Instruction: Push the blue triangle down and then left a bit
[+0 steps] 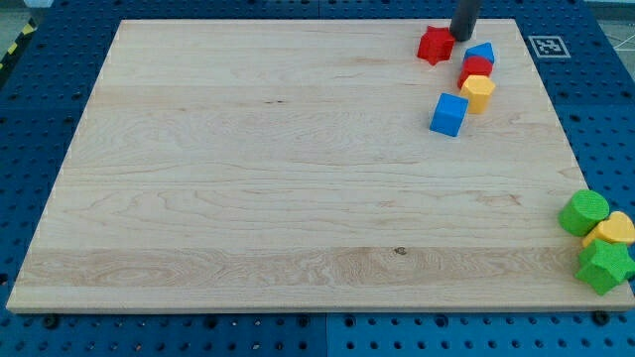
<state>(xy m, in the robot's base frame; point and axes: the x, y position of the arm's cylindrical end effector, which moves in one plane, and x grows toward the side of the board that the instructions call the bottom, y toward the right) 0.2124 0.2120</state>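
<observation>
- Camera view: my tip [462, 37] comes down from the view's top edge near the right end of the wooden board [248, 169]; the rod above it is cut off by the frame.
- There is no pincer on this arm, only the bare rod, so nothing is being held.
- My tip sits just beside the red star-like block [435, 46], at its upper right, and just left of and above the blue triangle [481, 52].
- The blue triangle is partly hidden: a red block [475, 68] overlaps its lower part, so its full shape is hard to make out.
- A yellow block [478, 92] touches the red one below it.
- A blue cube [448, 114] lies just below and to the left of the yellow block.
- At the board's lower right edge, a green round block [583, 212], a yellow block [613, 230] and a green block [604, 266] are bunched together, overhanging the board; the yellow one is partly covered.
- A black-and-white marker tag [548, 46] sits off the board's upper right corner.
</observation>
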